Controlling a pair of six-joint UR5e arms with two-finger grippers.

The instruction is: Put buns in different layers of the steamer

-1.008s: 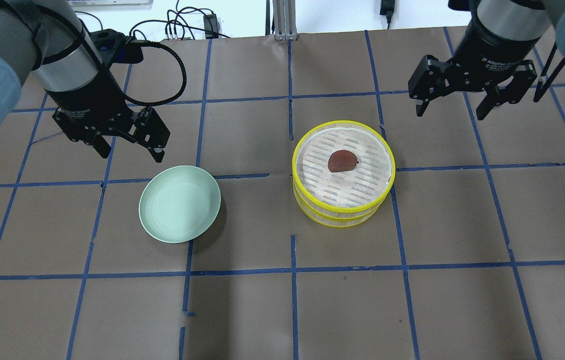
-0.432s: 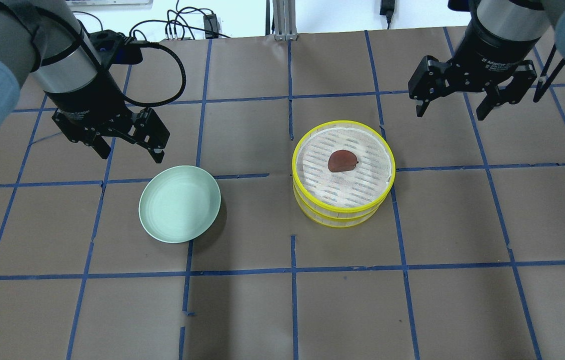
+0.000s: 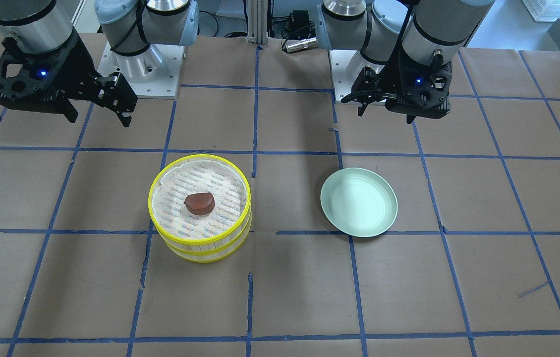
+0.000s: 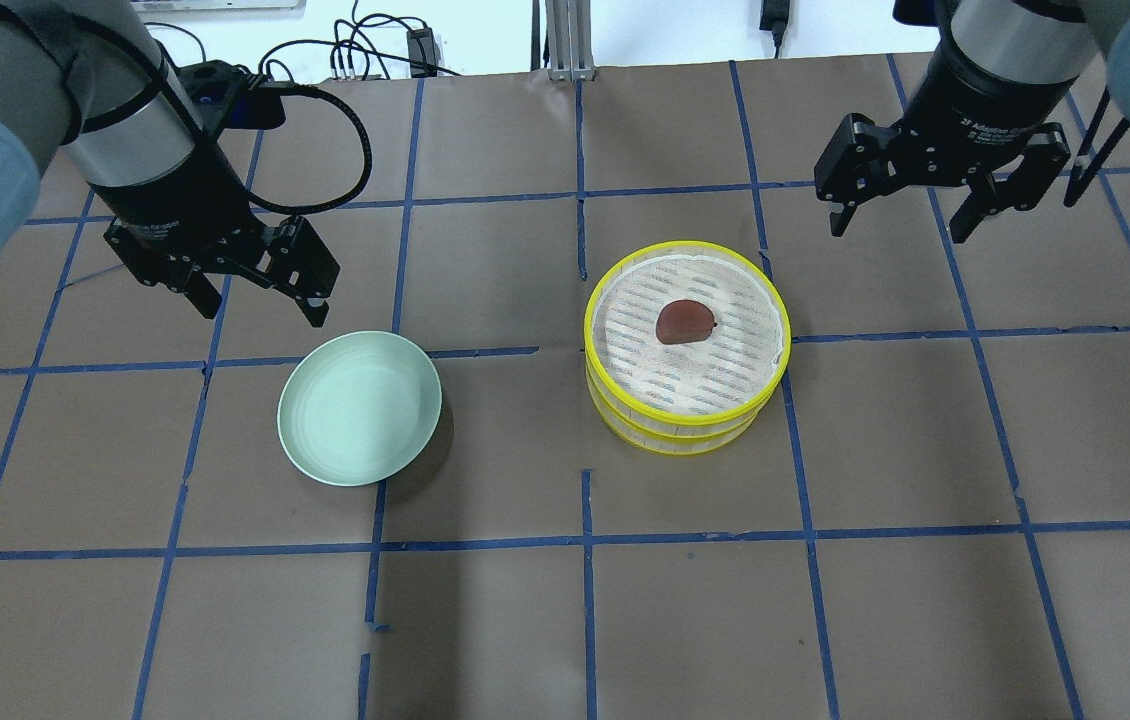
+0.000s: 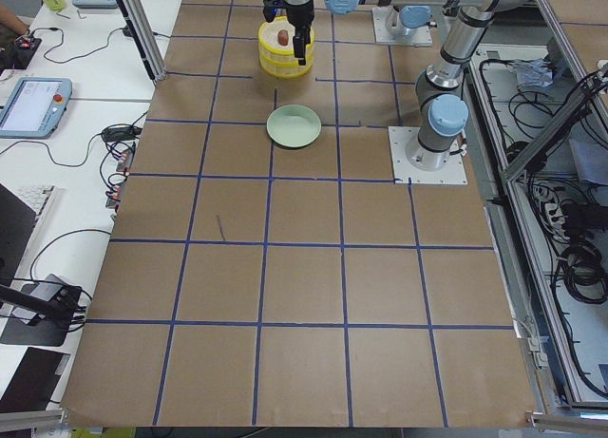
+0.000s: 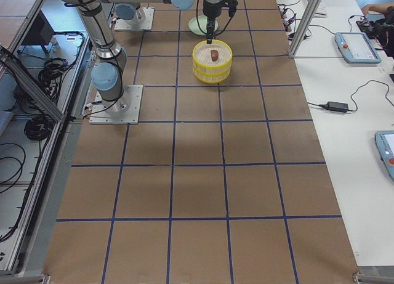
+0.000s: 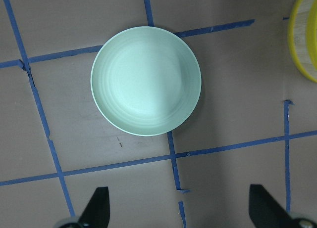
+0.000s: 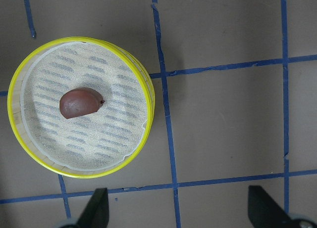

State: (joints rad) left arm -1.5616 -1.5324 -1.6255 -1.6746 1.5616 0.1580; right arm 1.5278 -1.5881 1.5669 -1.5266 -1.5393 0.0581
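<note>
The steamer (image 4: 687, 430) stands with its two yellow-rimmed layers stacked at the table's middle; it also shows in the front view (image 3: 200, 248) and the right wrist view (image 8: 20, 124). The reddish-brown bun (image 4: 684, 321) lies on the top layer's white liner, also seen in the front view (image 3: 199, 203) and the right wrist view (image 8: 79, 103). The white bun is hidden. My left gripper (image 4: 260, 300) is open and empty, above and behind the plate. My right gripper (image 4: 900, 218) is open and empty, behind and to the right of the steamer.
A pale green plate (image 4: 359, 407) sits left of the steamer with nothing on it, also in the left wrist view (image 7: 146, 80). Blue tape lines grid the brown table cover. Cables lie at the table's back edge (image 4: 345, 50).
Neither gripper has moved. The steamer, the bun and the plate have not moved.
</note>
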